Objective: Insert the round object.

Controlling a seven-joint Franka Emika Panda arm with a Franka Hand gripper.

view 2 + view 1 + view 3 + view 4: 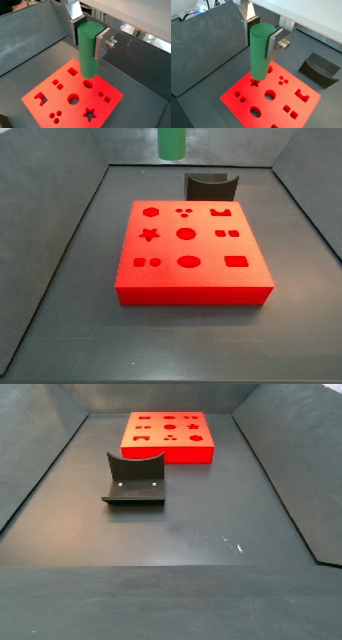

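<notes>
Above the red block (pixel 271 97), your gripper (pixel 270 42) hangs with its fingers (pixel 276 44) clamped on the round object (pixel 260 52) — upright, clear of the surface. Carrying looks done; aligning comes next — you likely need the peg centred over a round hole (pixel 88 84) before lowering.

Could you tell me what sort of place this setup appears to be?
Probably a robot test cell for peg insertion: a walled dark grey bin floor holds a red block with shaped holes and a dark curved holder, while the gripper, above the block, holds a green cylinder peg.
</notes>
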